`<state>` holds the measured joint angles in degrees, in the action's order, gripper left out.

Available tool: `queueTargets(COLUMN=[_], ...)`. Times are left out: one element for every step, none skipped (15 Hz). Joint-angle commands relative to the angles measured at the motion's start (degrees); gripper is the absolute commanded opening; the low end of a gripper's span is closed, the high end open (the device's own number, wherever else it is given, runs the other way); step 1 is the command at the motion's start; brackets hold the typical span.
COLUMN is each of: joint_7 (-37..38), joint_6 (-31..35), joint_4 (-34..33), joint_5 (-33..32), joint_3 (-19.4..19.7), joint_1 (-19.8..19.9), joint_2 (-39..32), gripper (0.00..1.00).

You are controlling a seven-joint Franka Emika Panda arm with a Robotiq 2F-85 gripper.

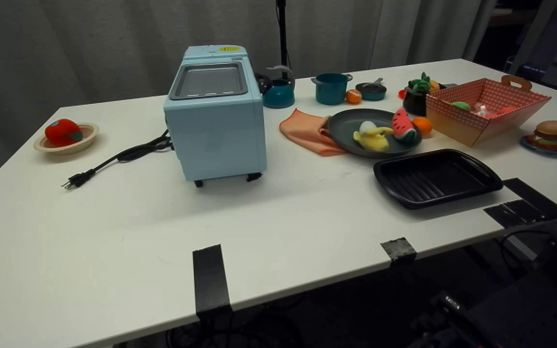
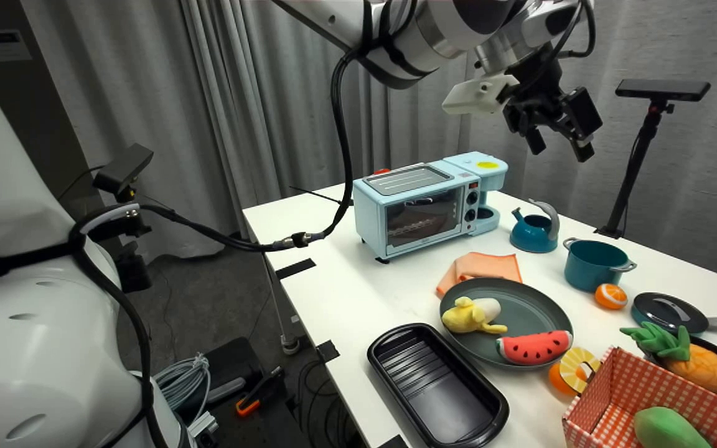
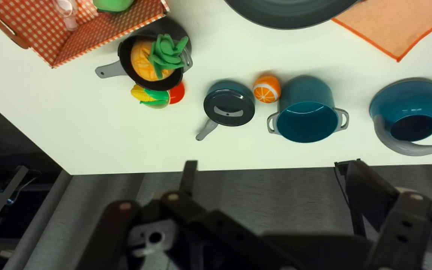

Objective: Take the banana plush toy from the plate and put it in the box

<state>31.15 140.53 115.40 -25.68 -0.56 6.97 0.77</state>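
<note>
The banana plush toy, pale yellow with a peeled white end, lies on the plate in both exterior views [image 1: 373, 141] [image 2: 465, 317]. The plate is round and dark grey-green [image 1: 348, 123] [image 2: 536, 305]; only its edge shows in the wrist view [image 3: 291, 17]. A watermelon plush [image 2: 534, 348] lies on the plate beside the banana. The red checkered open box [image 1: 455, 121] holds a green toy and other small things; it also shows in the wrist view [image 3: 99, 41]. My gripper [image 2: 559, 147] is open and empty, high above the table's far side. Its spread fingers show in the wrist view [image 3: 274, 167].
A light blue toaster oven [image 1: 215, 130] stands near the plate. A black ridged pan [image 2: 436, 386] lies on the plate's near side. A teal pot [image 3: 306, 108], kettle [image 3: 407, 108], small lidded pan [image 3: 229, 103] and pineapple pan [image 3: 146, 62] line the far side.
</note>
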Motion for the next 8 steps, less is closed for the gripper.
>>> queueTargets(joint_7=[-9.3, -12.1, -14.6, -16.8, -17.7, -18.0, -18.1, -17.8], joint_6=[-1.9, -2.7, -3.9, -5.4, -6.6, -7.5, -8.2, -8.3], joint_4=[0.2, 0.5, 0.4, 0.4, 0.5, 0.6, 1.0, 1.4], joint_5=[10.9, 14.6, 18.0, 21.0, 22.4, 22.8, 22.9, 22.7], joint_3=[1.0, 1.0, 1.0, 0.9, 1.0, 1.1, 1.2, 1.3], joint_1=[-2.0, -2.1, -2.2, -2.3, -2.4, -2.5, -2.6, -2.7], joint_2=[-2.4, -3.5, -4.6, -5.8, -6.9, -8.0, -8.8, -9.6], gripper=[1.0, 1.0, 1.0, 1.0, 1.0, 1.0, 1.0, 1.0])
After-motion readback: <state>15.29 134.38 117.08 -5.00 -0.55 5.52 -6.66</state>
